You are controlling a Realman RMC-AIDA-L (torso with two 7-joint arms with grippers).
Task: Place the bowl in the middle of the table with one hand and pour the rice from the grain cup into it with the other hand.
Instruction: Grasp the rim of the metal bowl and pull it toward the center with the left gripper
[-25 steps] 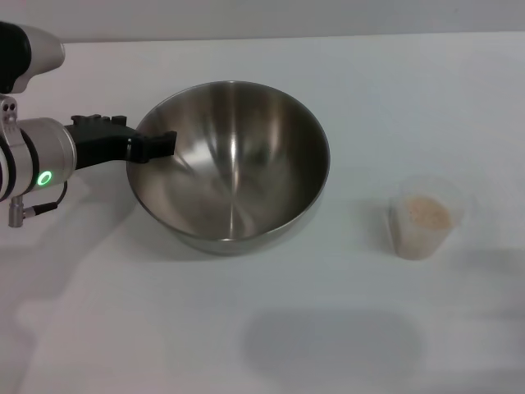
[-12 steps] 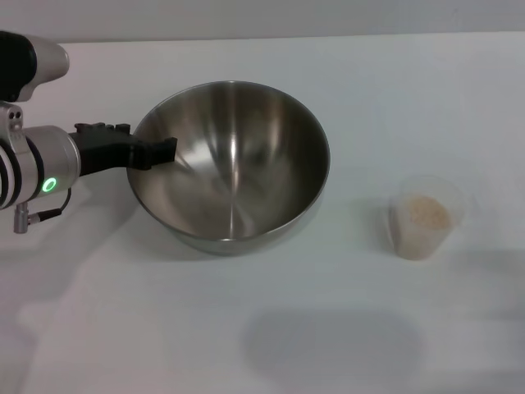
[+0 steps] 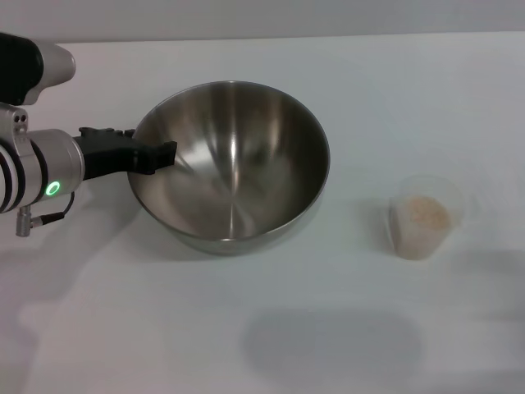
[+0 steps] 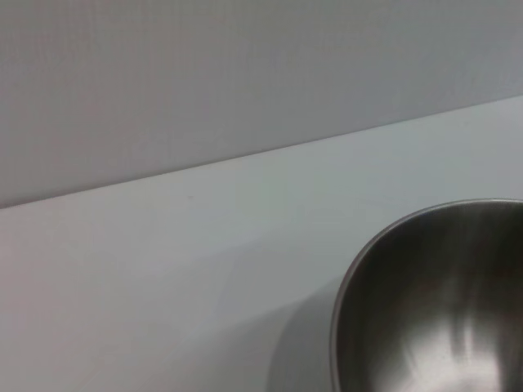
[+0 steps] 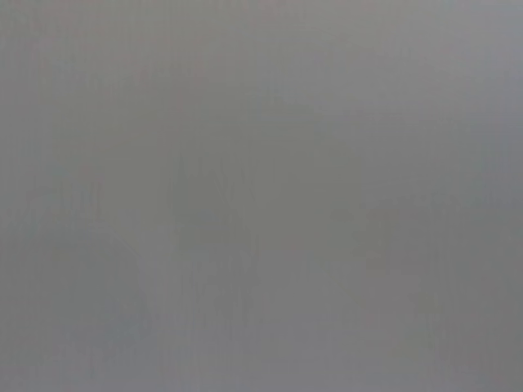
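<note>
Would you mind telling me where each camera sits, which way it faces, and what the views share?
Head view: on the robot's head, looking forward and down at the table, bowl and grain cup; the left gripper shows at the bowl's rim.
Left wrist view: on the left arm, looking across the table toward a grey wall; none of the robot's body shows.
Right wrist view: on the right arm; only blank grey shows.
Shared: head and left wrist views both show the bowl and table.

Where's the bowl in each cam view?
Head view: bowl left of centre, left hand at the rim on the robot's left side.
Left wrist view: bowl cut off at the lower right corner.
Right wrist view: not in it, only blank grey.
Shared landmark: the white table.
</note>
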